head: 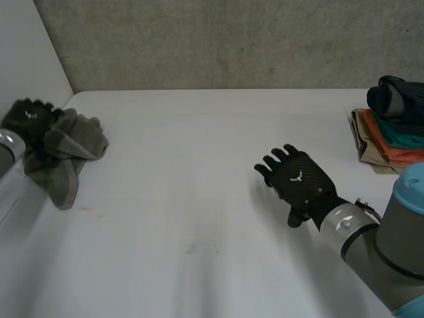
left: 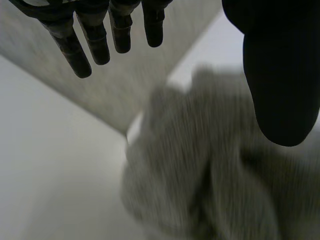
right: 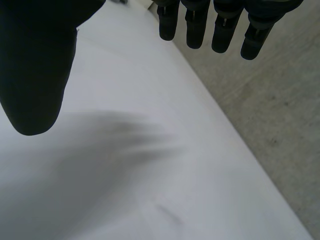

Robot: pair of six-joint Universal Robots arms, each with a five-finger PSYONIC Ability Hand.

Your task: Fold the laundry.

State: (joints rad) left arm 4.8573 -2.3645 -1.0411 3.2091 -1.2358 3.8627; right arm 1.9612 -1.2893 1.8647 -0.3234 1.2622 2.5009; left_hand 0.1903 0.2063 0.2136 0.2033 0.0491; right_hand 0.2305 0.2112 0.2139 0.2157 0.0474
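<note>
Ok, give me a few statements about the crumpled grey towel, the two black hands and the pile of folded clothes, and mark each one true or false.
1. The crumpled grey towel lies right beside the left hand. True.
2. The right hand grips the towel. False: it is open above the bare white table, well away from the towel.
3. The towel is folded flat. False: it is bunched up.
4. A pile of folded clothes sits on the right arm's side of the table. True.
</note>
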